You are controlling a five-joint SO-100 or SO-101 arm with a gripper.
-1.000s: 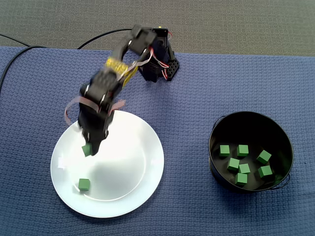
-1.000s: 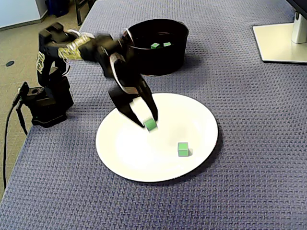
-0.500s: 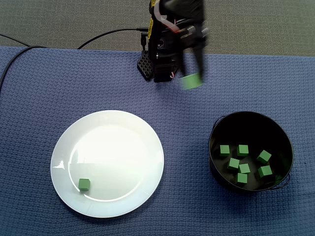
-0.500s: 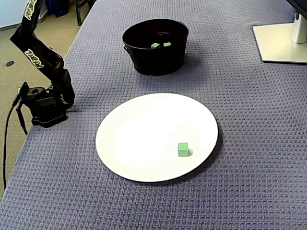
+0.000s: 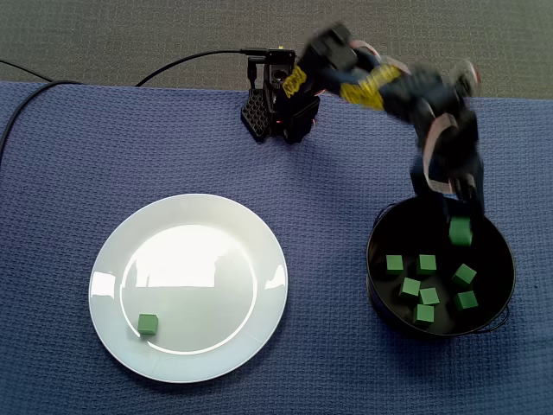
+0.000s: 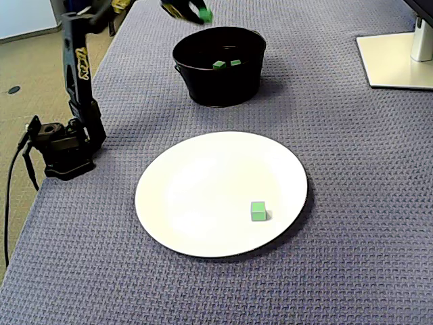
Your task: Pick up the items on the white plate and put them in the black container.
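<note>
A black robot arm with yellow labels (image 5: 380,86) reaches from its base (image 5: 278,117) at the far edge of a blue-grey woven cloth (image 5: 328,199) covering the tabletop, its end effector (image 5: 456,216) poised over the round black container (image 5: 373,259). A small green cube (image 5: 460,232) sits at the fingertips, above the container's open mouth and clear of its floor. Motion blur smears the fingers in both fixed views, but the end effector is still clamped on the cube.

Seen from the side in a fixed view, the end effector (image 6: 193,11) and its green cube (image 6: 201,12) hang above the container (image 6: 216,81), near the top edge of the picture.

Several more green cubes (image 5: 425,264) lie scattered on the container's bottom, two of them (image 6: 218,64) showing over the rim from the side.

On the round white plate (image 5: 199,259), well apart from the container, a single green cube (image 5: 148,324) rests near the rim, lower left as that fixed view shows it. From the side, the same lone cube (image 6: 258,210) lies toward the near right of the plate (image 6: 216,169).

A black cable (image 5: 190,60) trails away from the arm's base, and a flat white stand foot (image 6: 396,57) occupies the cloth's far right corner.
</note>
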